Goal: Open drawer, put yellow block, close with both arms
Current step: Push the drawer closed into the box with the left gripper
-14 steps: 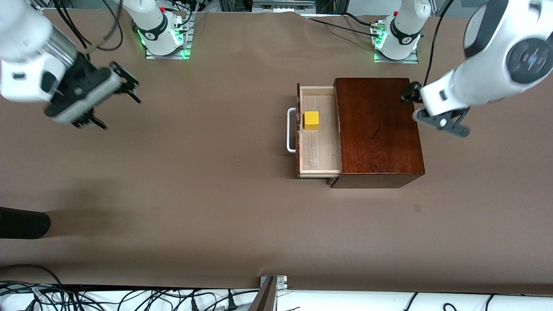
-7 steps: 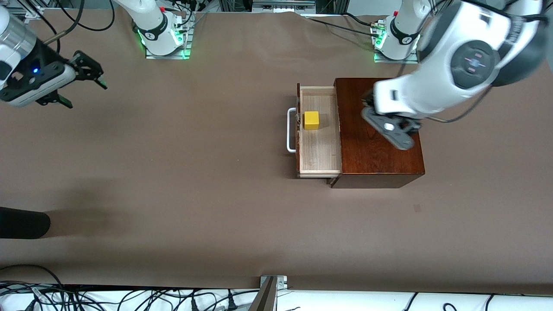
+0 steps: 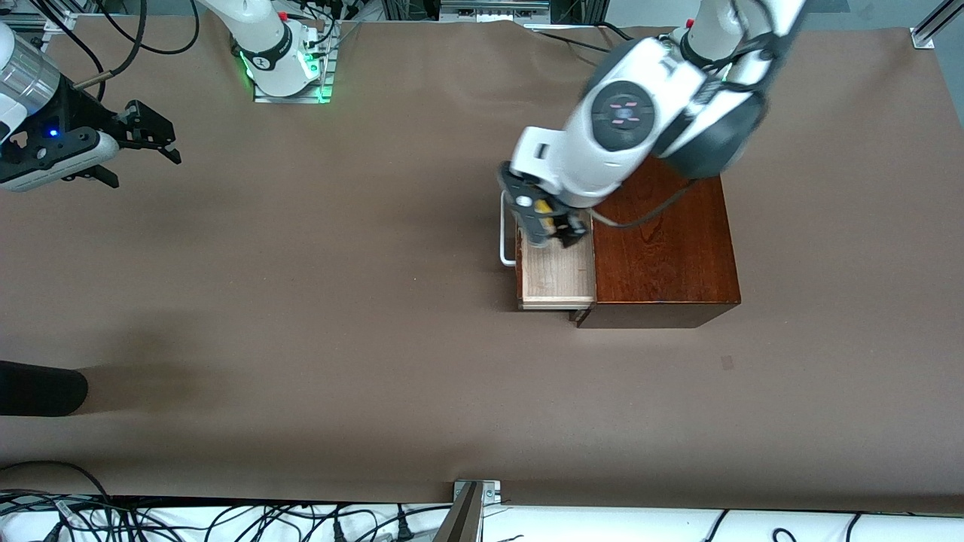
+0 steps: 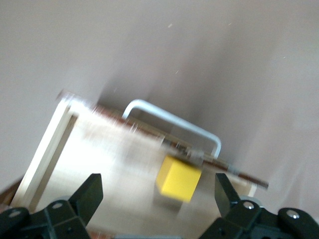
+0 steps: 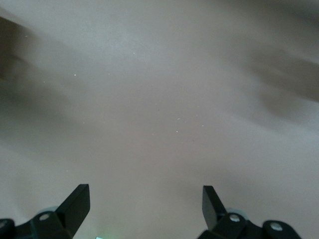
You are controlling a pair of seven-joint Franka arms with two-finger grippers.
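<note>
A brown table (image 3: pixel 376 339) filled the view from the high camera. Toward the left arm's end of it sat a glossy reddish-brown box (image 3: pixel 663 256), with its drawer (image 3: pixel 556 280) pulled out toward the right arm's end. The pale wood floor of the drawer showed at the part nearest the camera. A white bar handle (image 3: pixel 503 239) ran along the drawer's dark front.

The left gripper (image 3: pixel 548 224) hung over the open drawer, its wrist covering the drawer's farther part. Its fingers (image 4: pixel 89 191) were spread wide and held nothing. The left wrist view showed the block (image 4: pixel 178 178), a small yellow cube, lying on the drawer floor close against the inside of the front, just beside the handle. The block sat between the two spread fingertips as seen from the wrist, with clear space on both sides. The fingertips were well above the drawer floor.

The right gripper (image 3: pixel 143 139) waited over bare table at the right arm's end, well apart from the box. Its fingers (image 5: pixel 75 201) were also spread apart and empty, with only tabletop below them.
</note>
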